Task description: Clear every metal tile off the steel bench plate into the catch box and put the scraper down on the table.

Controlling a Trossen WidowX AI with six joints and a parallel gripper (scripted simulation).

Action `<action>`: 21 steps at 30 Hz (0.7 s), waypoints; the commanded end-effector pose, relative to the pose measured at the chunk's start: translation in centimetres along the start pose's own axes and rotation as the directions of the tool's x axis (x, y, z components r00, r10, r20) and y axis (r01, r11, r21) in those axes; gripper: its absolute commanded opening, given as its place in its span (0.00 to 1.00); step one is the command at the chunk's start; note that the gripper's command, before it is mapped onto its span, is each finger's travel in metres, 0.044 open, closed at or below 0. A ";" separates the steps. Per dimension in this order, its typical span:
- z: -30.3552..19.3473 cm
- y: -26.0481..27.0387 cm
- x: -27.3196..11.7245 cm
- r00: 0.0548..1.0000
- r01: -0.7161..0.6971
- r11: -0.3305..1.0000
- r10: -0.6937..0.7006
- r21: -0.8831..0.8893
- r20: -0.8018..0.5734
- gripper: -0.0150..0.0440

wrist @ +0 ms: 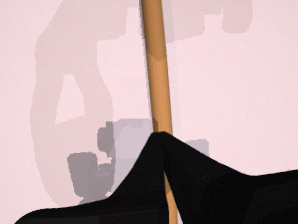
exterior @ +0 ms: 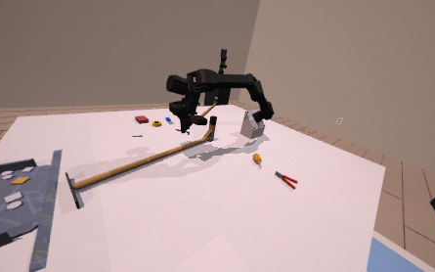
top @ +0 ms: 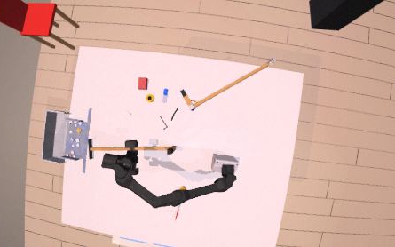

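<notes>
The long scraper (top: 111, 148) (exterior: 137, 165) (wrist: 157, 65) has a wooden handle and lies across the table. Its dark crosswise blade (top: 90, 148) (exterior: 72, 191) is just off the steel plate's near edge. A black upright grip (exterior: 213, 122) stands at its other end. The steel bench plate (exterior: 35, 196) holds several pale tiles (exterior: 13, 197) and an orange tile (top: 79, 131) (exterior: 21, 180). The grey catch box (top: 55, 135) is at the plate's far end; its inside shows no clear tiles. My gripper (exterior: 185, 130) (wrist: 157, 139) is shut and empty, above the handle in the wrist view.
A second long wooden-handled tool (top: 231, 84) lies at the back. A red block (top: 142, 83) (exterior: 142, 119), a yellow ring (top: 146, 98) (exterior: 156, 123) and a blue item (top: 165, 91) (exterior: 168, 119) lie beyond the scraper. Red-handled pliers (exterior: 292, 180) and a grey block (exterior: 251, 128) are near the arm.
</notes>
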State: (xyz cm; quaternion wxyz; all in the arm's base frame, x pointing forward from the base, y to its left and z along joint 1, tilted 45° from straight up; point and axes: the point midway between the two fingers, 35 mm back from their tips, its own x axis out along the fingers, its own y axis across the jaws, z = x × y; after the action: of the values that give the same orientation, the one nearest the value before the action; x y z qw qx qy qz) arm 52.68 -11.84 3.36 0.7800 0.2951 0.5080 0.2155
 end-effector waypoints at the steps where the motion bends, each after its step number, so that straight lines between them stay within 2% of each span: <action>1: 0.2 0.3 -0.5 1.000 -0.006 1.000 0.006 -0.011 0.000 0.25; 21: 0.1 0.0 -0.5 1.000 0.001 1.000 -0.001 -0.001 0.002 0.25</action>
State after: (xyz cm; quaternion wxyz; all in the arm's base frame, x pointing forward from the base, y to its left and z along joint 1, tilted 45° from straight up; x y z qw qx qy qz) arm 52.56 -12.21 3.72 0.7809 0.2947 0.5071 0.2151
